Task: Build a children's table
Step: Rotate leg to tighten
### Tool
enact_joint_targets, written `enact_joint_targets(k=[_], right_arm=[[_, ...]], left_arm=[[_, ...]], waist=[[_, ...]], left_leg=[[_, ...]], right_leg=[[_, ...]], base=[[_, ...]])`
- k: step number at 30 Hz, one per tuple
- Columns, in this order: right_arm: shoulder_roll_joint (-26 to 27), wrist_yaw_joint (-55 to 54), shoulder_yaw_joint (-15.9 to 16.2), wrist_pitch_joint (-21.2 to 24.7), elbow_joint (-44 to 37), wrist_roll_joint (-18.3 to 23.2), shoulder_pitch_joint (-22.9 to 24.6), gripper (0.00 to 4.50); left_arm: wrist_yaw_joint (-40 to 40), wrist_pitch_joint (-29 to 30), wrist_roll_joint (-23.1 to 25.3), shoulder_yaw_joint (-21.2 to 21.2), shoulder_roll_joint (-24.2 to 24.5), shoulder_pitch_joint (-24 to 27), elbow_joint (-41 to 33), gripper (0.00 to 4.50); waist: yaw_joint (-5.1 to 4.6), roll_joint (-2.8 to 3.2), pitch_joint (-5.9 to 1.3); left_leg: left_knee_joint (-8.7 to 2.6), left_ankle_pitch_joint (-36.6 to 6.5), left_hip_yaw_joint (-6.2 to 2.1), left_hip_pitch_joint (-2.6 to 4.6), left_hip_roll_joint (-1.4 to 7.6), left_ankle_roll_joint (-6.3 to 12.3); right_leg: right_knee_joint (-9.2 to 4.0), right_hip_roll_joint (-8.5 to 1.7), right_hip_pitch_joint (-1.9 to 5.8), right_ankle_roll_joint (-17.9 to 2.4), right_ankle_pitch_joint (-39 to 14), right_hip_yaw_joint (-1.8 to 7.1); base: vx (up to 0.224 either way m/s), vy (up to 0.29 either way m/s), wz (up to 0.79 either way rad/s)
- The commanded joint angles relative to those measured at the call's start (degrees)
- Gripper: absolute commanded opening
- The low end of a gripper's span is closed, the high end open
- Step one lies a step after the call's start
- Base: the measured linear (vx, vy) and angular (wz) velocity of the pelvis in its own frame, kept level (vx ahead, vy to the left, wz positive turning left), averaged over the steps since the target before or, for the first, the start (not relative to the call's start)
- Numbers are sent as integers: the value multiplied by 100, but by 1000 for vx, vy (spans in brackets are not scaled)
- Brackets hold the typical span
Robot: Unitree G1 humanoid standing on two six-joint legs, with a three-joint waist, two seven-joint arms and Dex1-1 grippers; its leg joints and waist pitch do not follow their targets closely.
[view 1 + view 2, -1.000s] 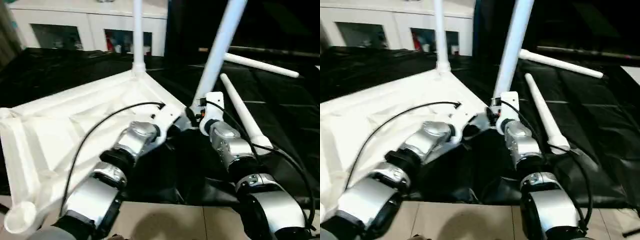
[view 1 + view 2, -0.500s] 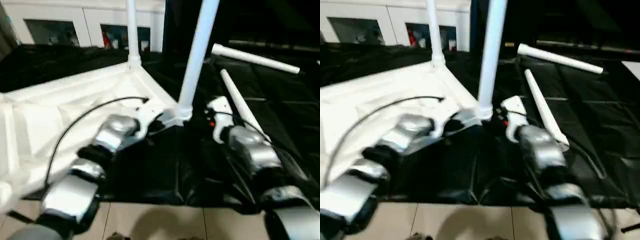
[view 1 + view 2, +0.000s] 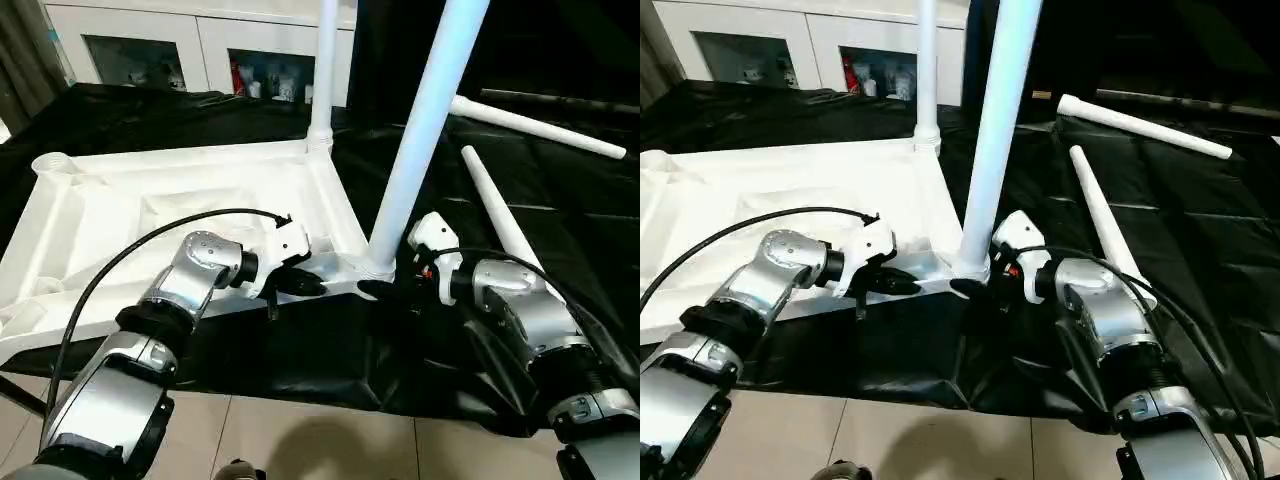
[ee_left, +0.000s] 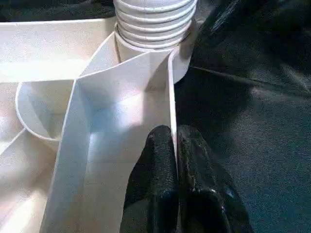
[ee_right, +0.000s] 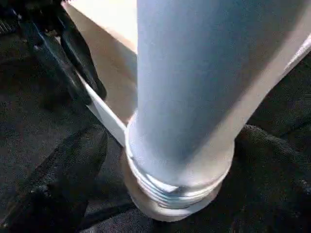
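The white table top (image 3: 150, 215) lies upside down on a black mat, ribs up. One leg (image 3: 323, 80) stands in the far corner socket. A second leg (image 3: 425, 130) stands in the near right corner. My left gripper (image 3: 300, 283) is shut on the thin rim wall (image 4: 171, 121) just beside that leg's threaded base (image 4: 155, 22). My right gripper (image 3: 385, 290) sits at the near leg's base (image 5: 184, 145), one finger (image 5: 63, 179) a little off the collar and the other on the far side. Two loose legs (image 3: 540, 125) (image 3: 500, 220) lie on the mat to the right.
A white cabinet (image 3: 200, 50) with glass doors stands behind the mat. The black mat (image 3: 570, 230) covers the work table under the table top and to the right. Beige floor tiles (image 3: 300, 440) show at the near edge. An empty round socket (image 3: 55, 162) marks the far left corner.
The camera has shifted. The near leg, held tilted a second ago, now stands in the corner socket, and my right gripper has dropped to its base. My left gripper stays on the rim.
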Motion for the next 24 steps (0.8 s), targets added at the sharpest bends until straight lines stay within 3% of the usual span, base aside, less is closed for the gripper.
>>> enact_joint_targets(k=[1,12,20,23,24], right_arm=[[25,-83,27,-107,131,-64,-179,427],[137,-84,-36,-243,278,-48,-206,316],[143,-81,-20,-273,355,-46,-134,276],[269,-491,-206,-41,657,-7,-129,271],[375,-851,-340,52,875,14,-167,270]], left_arm=[[-205,-88,-237,21,-102,-28,-269,0],[-196,-43,-199,50,-106,24,-317,0],[-186,-42,-167,34,-101,44,-314,0],[280,-59,4,42,-163,-26,-131,0],[824,20,104,115,-266,-117,61,0]], waist=[[-25,-77,-419],[-23,-65,-424],[-27,-54,-431],[-47,-53,-429],[-50,-51,-413]], left_leg=[[-353,-876,-62,145,176,307],[-341,-821,-58,145,172,362],[-333,-810,-58,145,168,367],[-338,-883,-63,142,164,322],[-351,-935,-66,148,168,307]], right_leg=[[-335,-319,278,-1404,-602,240],[-317,-309,285,-1420,-532,237],[-308,-300,289,-1449,-462,235],[-318,-302,290,-1440,-555,236],[-339,-304,278,-1429,-636,236]], base=[[0,0,0],[0,0,0],[0,0,0],[0,0,0],[0,0,0]])
